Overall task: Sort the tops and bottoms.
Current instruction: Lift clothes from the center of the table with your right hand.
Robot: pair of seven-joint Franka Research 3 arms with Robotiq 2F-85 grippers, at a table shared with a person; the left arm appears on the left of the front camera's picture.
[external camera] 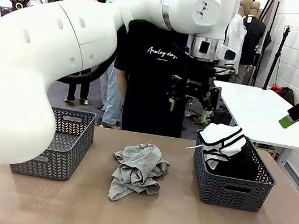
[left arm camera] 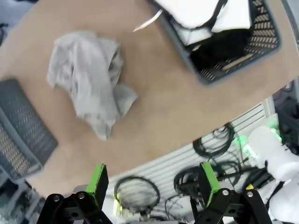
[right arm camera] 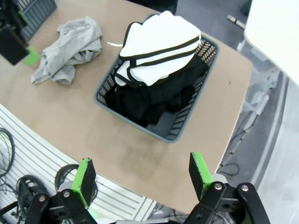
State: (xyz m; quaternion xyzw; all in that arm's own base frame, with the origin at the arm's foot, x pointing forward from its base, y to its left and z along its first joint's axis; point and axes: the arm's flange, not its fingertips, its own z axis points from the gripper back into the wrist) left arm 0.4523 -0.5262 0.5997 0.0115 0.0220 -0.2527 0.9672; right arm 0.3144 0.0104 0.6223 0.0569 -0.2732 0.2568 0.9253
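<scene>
The left arm (external camera: 35, 75) looms white up front. Past it, a crumpled grey garment (external camera: 137, 170) lies mid-table (external camera: 177, 223). Right of the garment, a basket (external camera: 228, 189) holds a white top (external camera: 222, 140) over black clothes; left of it stands another basket (external camera: 73, 139). The left gripper (left arm camera: 153, 179) hangs above the garment with jaws wide. The right gripper (right arm camera: 142, 171), high and farther right, is wide too.

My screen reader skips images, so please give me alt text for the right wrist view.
From above, a grey basket on a tan table holds a white garment with black trim atop black clothes. A crumpled grey garment lies on the table beside it; the open right gripper hangs in the foreground.
</scene>
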